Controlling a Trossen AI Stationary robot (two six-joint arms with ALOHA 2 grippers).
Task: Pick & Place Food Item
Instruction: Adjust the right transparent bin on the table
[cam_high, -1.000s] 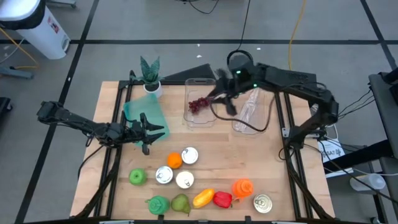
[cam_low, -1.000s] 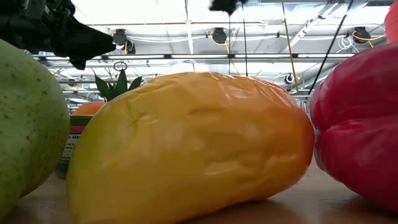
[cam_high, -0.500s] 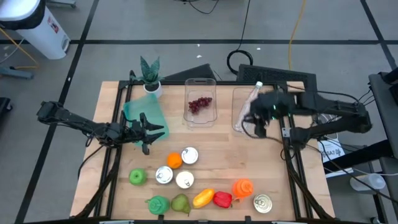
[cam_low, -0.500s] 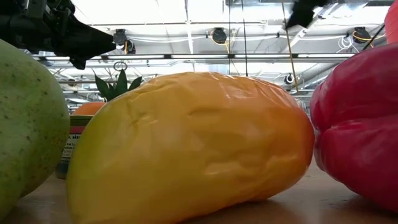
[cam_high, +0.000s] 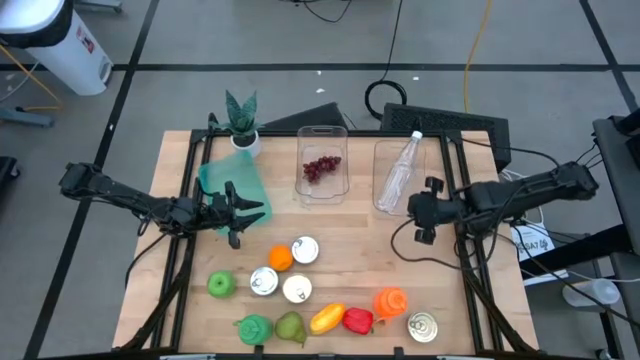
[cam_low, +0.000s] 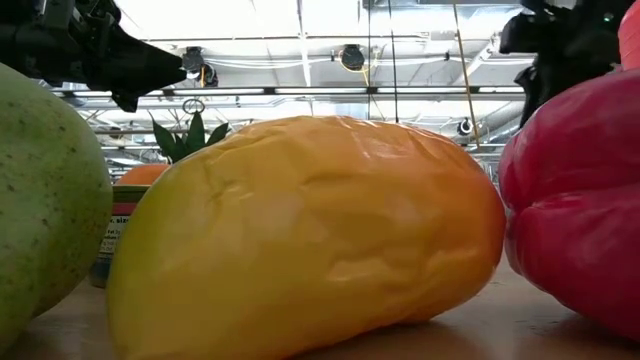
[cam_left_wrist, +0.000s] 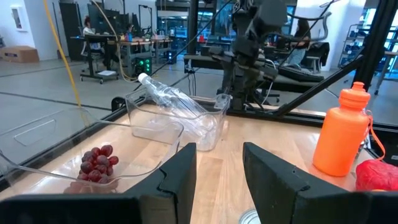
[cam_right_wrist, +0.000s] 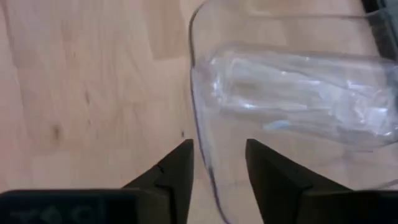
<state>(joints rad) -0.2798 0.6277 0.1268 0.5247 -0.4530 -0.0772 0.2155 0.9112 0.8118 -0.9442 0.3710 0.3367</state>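
Right of centre in the high view, the right gripper (cam_high: 419, 214) hangs just below the clear bin (cam_high: 383, 205) that holds a plastic bottle (cam_high: 398, 172). Its fingers (cam_right_wrist: 268, 167) stand a little apart with nothing between them, and the bin's near rim shows past them in the right wrist view. At centre left, the left gripper (cam_high: 245, 213) sits beside a teal cloth (cam_high: 229, 181); its fingers (cam_left_wrist: 180, 171) are also slightly parted and hold nothing.

Grapes (cam_high: 320, 167) lie inside a second clear bin (cam_high: 339, 188), upper centre, just left of the bottle bin. A potted plant (cam_high: 241, 118) stands at the upper left corner of the wooden table (cam_high: 365, 255).

Along the lower part of the frame lie an orange (cam_high: 280, 258), three cans (cam_high: 283, 271), a green apple (cam_high: 220, 285), a pear (cam_high: 290, 327), a mango (cam_high: 327, 318), a red pepper (cam_high: 358, 321), an orange bottle (cam_high: 390, 302) and a further can (cam_high: 423, 326). The mango fills the low view, the pepper touching its right side.
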